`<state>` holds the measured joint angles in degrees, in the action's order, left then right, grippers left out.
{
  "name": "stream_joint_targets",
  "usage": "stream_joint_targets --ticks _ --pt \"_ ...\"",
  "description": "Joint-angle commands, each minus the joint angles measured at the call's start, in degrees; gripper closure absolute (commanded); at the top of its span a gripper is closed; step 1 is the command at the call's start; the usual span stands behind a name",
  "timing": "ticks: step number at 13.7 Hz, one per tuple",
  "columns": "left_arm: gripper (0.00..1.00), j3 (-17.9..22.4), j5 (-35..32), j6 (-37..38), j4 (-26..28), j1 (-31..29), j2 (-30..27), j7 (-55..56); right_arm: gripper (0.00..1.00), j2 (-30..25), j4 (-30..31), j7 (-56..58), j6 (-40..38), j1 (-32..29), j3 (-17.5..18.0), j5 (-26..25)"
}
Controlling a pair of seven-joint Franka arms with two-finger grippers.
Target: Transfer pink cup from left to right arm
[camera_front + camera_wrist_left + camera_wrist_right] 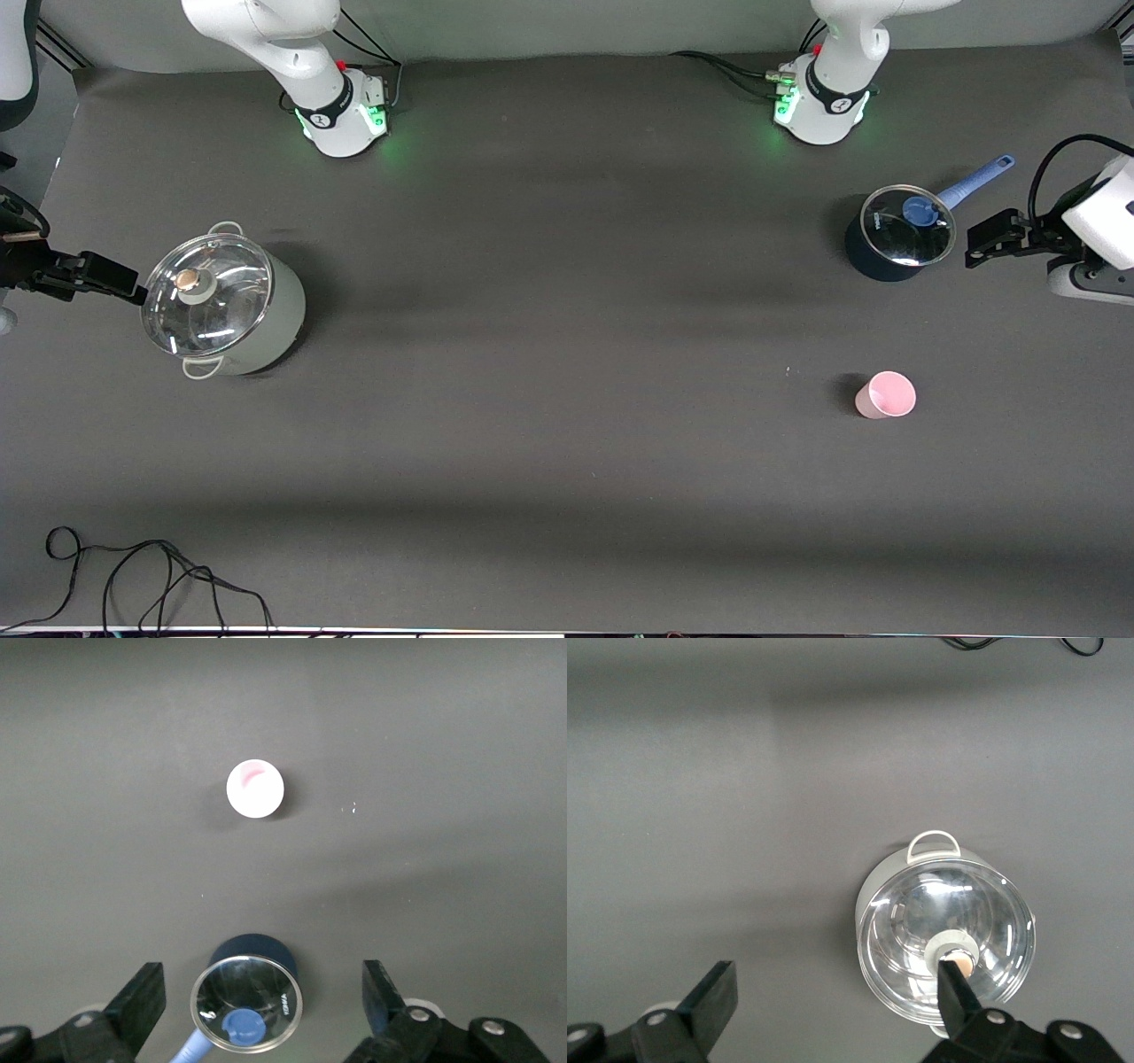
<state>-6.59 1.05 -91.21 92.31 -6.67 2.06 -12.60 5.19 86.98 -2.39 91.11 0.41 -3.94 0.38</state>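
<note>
The pink cup [886, 395] stands upright and alone on the dark table, toward the left arm's end and nearer to the front camera than the blue saucepan [895, 235]. The left wrist view looks down on the pink cup [255, 788] with its mouth up. My left gripper [982, 246] hangs open and empty in the air beside the blue saucepan, well apart from the cup. In its own view the left gripper [263, 979] frames the saucepan [252, 948]. My right gripper [124, 282] is open and empty beside the grey pot [226, 306]; in the right wrist view the right gripper [835, 979] has nothing between its fingers.
The blue saucepan has a glass lid and a long blue handle [979, 177]. The grey pot [877, 895] has a glass lid with a knob [189, 280]. A loose black cable [159, 576] lies by the table's front edge at the right arm's end.
</note>
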Motion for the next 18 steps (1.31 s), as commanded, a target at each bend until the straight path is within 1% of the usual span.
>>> stream_joint_targets --ticks 1,2,4,6,7,8,10,12,14,15,16,18 --pt "0.02 0.17 4.03 0.33 -3.35 -2.81 0.4 -13.96 0.0 0.61 -1.46 0.01 -0.5 0.12 -0.1 0.14" --pt "0.01 0.17 4.83 0.07 -3.62 -3.43 0.32 -20.91 0.0 0.61 -1.46 0.01 -0.5 0.12 -0.1 0.14" --pt "0.01 0.26 8.24 1.11 -4.94 -5.44 0.05 -28.68 0.0 0.7 -1.46 -0.16 -0.5 0.12 -0.1 0.23" --pt "0.0 0.26 13.85 4.27 -5.21 -9.48 0.32 -42.43 0.0 0.7 -1.46 -0.16 -0.5 0.12 -0.1 0.15" --pt "0.0 0.34 17.72 5.33 -5.12 -12.28 0.67 -48.43 0.0 0.7 -1.46 -0.16 -0.5 0.12 -0.1 0.14" --pt "0.0 0.35 19.84 5.69 -5.3 -15.53 1.89 -53.53 0.0 0.7 -1.46 -0.16 -0.5 0.12 -0.1 0.23" --pt "0.01 0.43 24.58 7.0 -5.56 -19.85 5.48 -68.36 0.0 0.7 -1.46 -0.16 -0.5 0.12 -0.1 0.15" --pt "0.01 0.43 29.86 8.41 -6.52 -25.2 9.87 -78.5 0.0 0.7 -1.46 -0.16 -0.5 0.12 -0.1 0.14" --pt "0.01 0.43 32.94 11.47 -9.24 -28.29 16.54 -88.07 0.0 0.7 -1.46 -0.16 -0.5 0.12 -0.1 0.14" --pt "0.01 0.43 35.92 13.06 -10.56 -29.79 20.49 -92.91 0.0 0.7 -1.46 -0.16 -0.5 0.12 -0.1 0.14" --pt "0.01 0.35 38.21 13.77 -11.61 -31.19 23.93 -96.53 0.0 0.7 -1.46 -0.25 -0.5 0.12 -0.1 0.14" --pt "0.01 0.35 40.77 13.87 -12.06 -32.26 29.56 -104.78 0.0 0.7 -1.46 -0.25 -0.5 0.12 -0.1 0.14"
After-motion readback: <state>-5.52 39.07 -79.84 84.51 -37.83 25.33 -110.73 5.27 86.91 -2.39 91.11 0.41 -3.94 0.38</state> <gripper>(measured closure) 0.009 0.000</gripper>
